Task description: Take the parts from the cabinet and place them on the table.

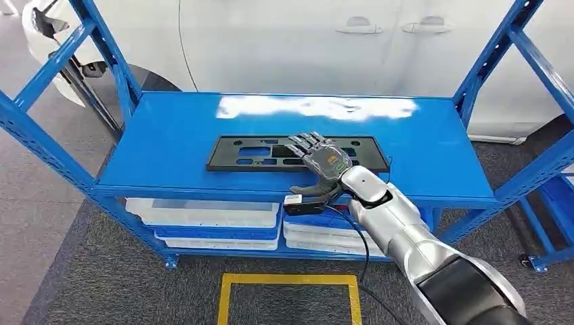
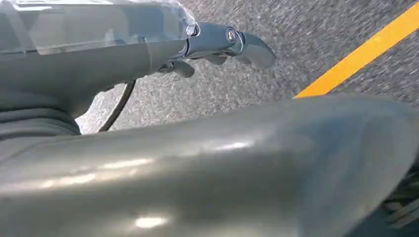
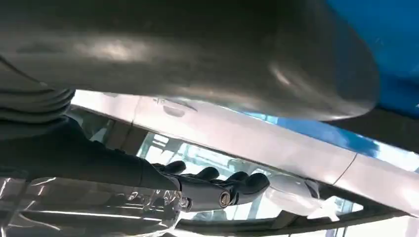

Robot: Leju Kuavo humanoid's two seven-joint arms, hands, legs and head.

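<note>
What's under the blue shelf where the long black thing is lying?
Under the shelf holding the black part sit white trays stacked on a lower blue shelf. What the trays hold is hidden, and the right hand and arm cover some of them.

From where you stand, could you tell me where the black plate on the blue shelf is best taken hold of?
Probably by its near long edge, from the front. The black plate lies flat and thin on the blue shelf, long side facing you, so fingers over the top and thumb under suits it. The right hand is already over its right half.
</note>
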